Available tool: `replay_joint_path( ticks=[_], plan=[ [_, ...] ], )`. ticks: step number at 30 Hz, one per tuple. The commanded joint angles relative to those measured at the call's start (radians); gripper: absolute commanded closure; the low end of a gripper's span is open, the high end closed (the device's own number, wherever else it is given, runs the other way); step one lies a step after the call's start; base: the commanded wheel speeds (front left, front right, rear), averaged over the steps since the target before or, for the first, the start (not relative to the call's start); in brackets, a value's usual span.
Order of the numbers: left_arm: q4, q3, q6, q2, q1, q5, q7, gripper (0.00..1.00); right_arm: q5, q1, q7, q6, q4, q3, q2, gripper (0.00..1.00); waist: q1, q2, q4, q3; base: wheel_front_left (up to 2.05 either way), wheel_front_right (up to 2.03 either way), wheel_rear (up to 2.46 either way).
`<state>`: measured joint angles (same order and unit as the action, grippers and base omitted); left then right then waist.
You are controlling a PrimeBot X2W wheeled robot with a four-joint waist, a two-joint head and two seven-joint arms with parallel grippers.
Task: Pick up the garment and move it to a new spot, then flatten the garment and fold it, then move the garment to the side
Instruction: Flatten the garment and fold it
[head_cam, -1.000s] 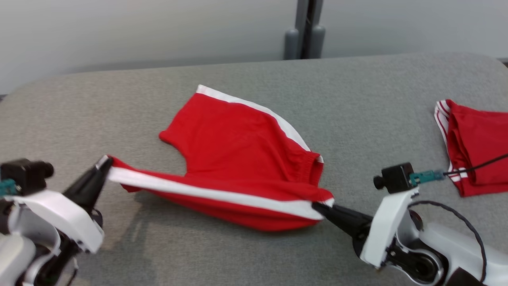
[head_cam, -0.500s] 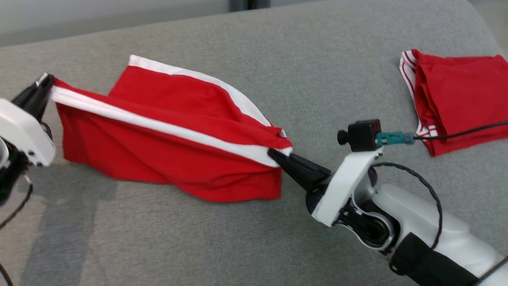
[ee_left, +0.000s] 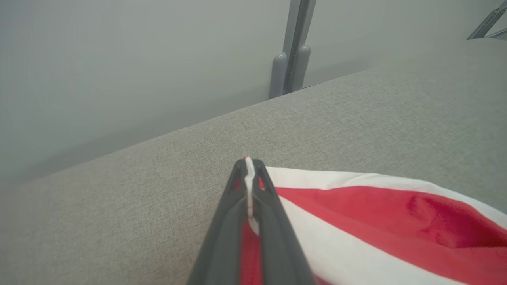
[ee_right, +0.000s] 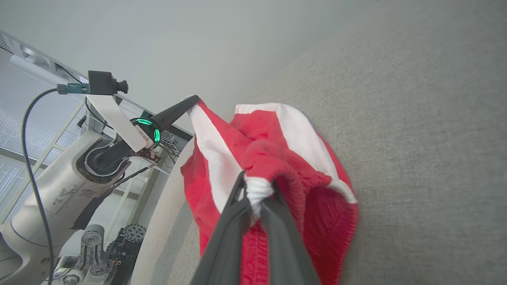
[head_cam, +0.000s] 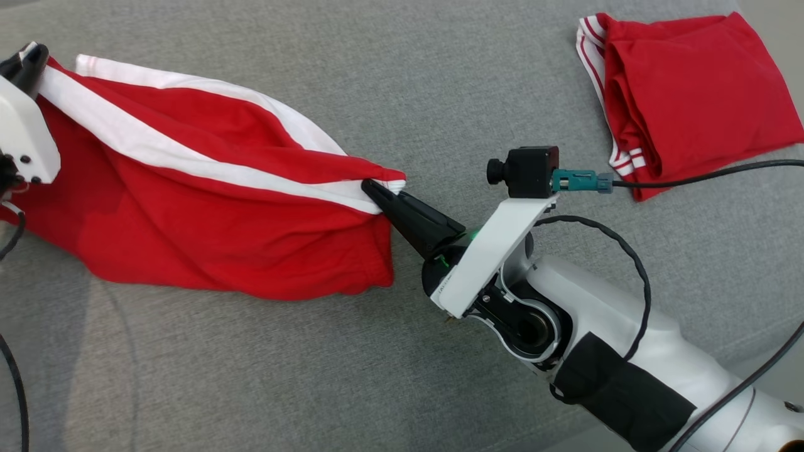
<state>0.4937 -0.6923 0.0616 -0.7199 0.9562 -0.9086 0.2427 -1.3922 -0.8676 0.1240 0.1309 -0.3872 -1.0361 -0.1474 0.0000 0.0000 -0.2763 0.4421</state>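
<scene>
The red shorts [head_cam: 207, 232] with white side stripes hang between the two pincers over the left half of the grey bench [head_cam: 264, 376]. The left pincer [head_cam: 31, 53] is pressed together on the hem end of one white stripe, near the bench's left edge. In the left wrist view a thin fold of white cloth shows squeezed between its dark fingers. The right pincer [head_cam: 372, 187] pinches the bunched white waistband corner at the other end of that stripe, around the middle of the bench. The stripe runs in a slack curve from one pincer to the other, while the rest of the red cloth sags below it and drapes onto the bench. A second red garment [head_cam: 691, 94], folded, lies well apart by the bench's far right corner.
</scene>
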Motion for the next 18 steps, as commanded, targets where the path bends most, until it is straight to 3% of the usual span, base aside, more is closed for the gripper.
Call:
replay_joint_path(
  ticks=[1,8,18],
  plan=[
    [0.028,-0.004,-0.004,0.005,0.035,0.015,0.005,1.0,-0.014,-0.015,0.011,-0.001,-0.004,0.006,0.009,1.0,0.0,0.0,-0.025,0.025,0.0,0.0,0.0],
    [0.137,-0.008,0.019,0.037,0.104,0.034,0.007,1.0,-0.035,-0.03,0.022,-0.001,-0.038,0.002,0.033,1.0,0.0,0.0,-0.047,0.046,0.0,0.0,0.0],
    [0.258,-0.04,0.015,0.077,0.153,0.071,-0.012,1.0,-0.06,-0.036,0.042,-0.001,-0.063,-0.01,0.044,1.0,0.0,0.0,-0.055,0.056,0.0,0.0,0.0]
  ],
)
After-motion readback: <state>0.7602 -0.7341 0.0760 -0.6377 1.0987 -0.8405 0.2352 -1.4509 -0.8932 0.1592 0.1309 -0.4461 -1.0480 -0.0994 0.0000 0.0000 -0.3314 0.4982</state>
